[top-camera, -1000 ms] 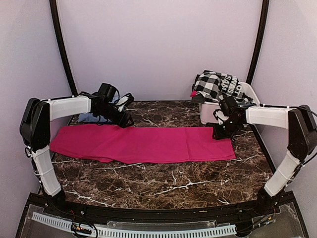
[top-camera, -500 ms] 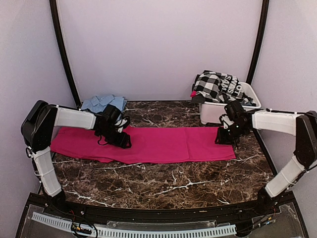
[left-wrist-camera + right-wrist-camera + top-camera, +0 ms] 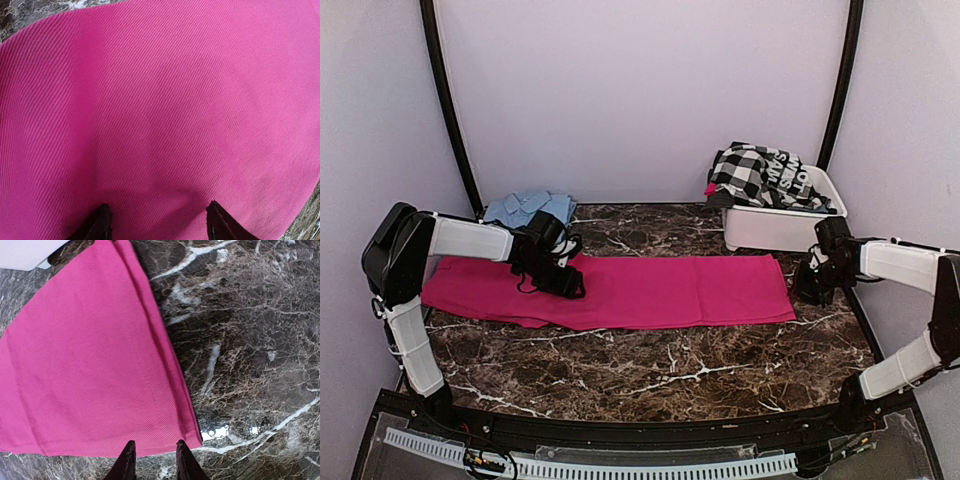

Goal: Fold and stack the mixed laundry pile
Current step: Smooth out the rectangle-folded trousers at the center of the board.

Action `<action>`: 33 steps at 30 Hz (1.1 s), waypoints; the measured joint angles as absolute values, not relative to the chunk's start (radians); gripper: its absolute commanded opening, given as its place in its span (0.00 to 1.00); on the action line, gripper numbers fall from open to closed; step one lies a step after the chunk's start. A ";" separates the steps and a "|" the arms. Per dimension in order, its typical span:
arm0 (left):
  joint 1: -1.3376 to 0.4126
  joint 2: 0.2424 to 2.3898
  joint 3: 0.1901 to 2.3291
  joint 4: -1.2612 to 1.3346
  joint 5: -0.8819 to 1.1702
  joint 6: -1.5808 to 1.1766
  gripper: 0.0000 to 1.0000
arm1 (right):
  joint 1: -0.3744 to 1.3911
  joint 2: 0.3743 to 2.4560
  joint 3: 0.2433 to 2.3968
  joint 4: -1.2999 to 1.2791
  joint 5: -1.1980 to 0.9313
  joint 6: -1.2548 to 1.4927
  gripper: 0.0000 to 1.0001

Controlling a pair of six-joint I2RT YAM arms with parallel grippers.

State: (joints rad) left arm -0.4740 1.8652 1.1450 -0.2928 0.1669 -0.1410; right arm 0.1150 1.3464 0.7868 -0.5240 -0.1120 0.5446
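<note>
Left gripper jaws apart over pink cloth. Right gripper jaws narrowly apart at its corner. Hem contact unclear; may close on bare table.

We find only one piece of writing: white block letters on a black panel of the black-and-white checked garment lying in the white tub at the far right. They are turned, creased and too small for us to read any word with certainty.
</note>
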 measured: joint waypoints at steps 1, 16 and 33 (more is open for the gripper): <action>-0.474 1.865 1.145 -0.293 0.167 -0.141 0.64 | 0.103 1.357 0.780 -0.516 -0.118 0.548 0.24; -0.476 1.864 1.145 -0.294 0.167 -0.140 0.64 | 0.073 1.502 0.754 -0.431 -0.173 0.549 0.13; -0.476 1.864 1.146 -0.298 0.165 -0.140 0.64 | 0.071 1.310 0.753 -0.499 -0.182 0.545 0.00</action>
